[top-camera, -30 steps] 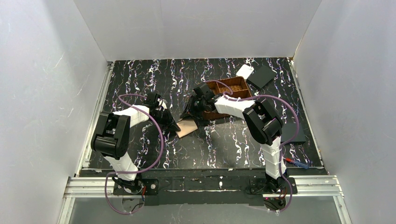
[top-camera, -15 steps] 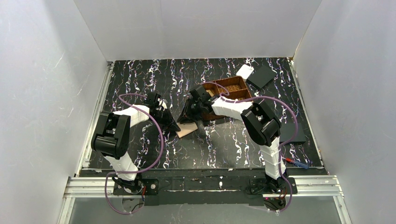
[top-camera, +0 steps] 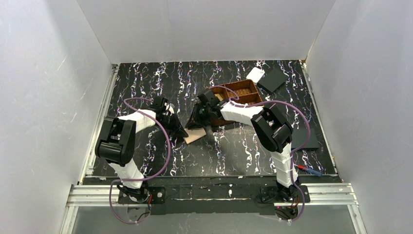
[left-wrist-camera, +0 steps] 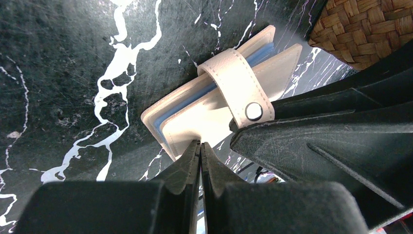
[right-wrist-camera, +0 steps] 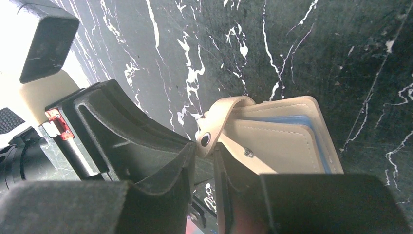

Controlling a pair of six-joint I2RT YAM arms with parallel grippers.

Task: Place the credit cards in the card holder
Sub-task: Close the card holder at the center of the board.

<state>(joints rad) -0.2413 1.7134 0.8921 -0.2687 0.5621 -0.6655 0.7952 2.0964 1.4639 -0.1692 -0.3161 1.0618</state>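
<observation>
The card holder is a tan wallet with blue inner faces lying on the dark marbled table between the two arms. In the left wrist view the card holder lies folded, its snap strap arching over it. My left gripper is shut, its tips resting on the wallet's near edge; it appears in the overhead view as the left gripper. My right gripper is slightly open around the free end of the strap, beside the card holder. The credit cards are hidden.
A brown woven basket stands just behind the right gripper, and the basket is close to the wallet. A white piece and a black square lie at the back right, another black square at the right, a pen near the front.
The right gripper has shifted slightly toward the front, over the wallet. The left arm and the wallet have stayed put.
</observation>
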